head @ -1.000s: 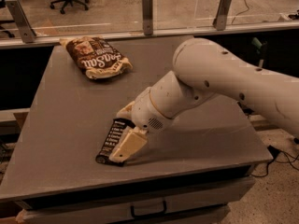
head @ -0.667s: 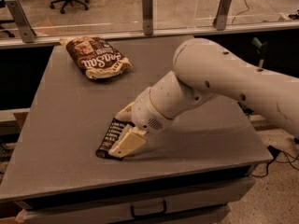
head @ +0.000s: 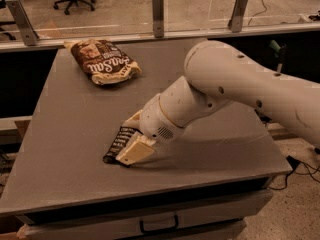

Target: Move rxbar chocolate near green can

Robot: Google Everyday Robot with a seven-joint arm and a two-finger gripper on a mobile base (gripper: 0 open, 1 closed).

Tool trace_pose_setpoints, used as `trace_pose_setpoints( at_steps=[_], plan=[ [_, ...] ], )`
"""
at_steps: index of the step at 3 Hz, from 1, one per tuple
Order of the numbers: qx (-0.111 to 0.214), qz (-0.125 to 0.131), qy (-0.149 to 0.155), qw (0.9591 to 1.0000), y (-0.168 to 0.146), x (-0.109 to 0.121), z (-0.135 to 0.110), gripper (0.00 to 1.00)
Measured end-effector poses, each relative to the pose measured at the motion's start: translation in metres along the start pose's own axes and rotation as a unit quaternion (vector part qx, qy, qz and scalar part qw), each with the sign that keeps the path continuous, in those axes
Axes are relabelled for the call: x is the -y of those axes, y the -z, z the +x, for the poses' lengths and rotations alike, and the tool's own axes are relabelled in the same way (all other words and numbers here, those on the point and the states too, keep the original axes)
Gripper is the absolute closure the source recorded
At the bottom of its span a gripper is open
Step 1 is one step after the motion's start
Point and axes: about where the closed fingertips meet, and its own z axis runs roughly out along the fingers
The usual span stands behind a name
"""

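The rxbar chocolate (head: 115, 144), a slim black wrapper with white text, lies flat on the grey table (head: 75, 119) near its front edge. My gripper (head: 134, 136) is down at table level, right against the bar's right side and covering part of it. The white arm (head: 235, 84) reaches in from the right. The green can does not show anywhere in this view.
A brown snack bag with white script (head: 104, 62) lies at the table's back left. A glass barrier with metal posts (head: 158, 8) runs along the back edge. A drawer handle (head: 157, 226) sits under the front edge. Office chairs stand beyond the glass.
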Motion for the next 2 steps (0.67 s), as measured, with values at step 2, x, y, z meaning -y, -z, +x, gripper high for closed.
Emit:
trace_pose_setpoints(
  at_steps=[2],
  plan=[
    [0.005,0.133,0.017,0.991,0.109,0.006,-0.012,1.0]
  ],
)
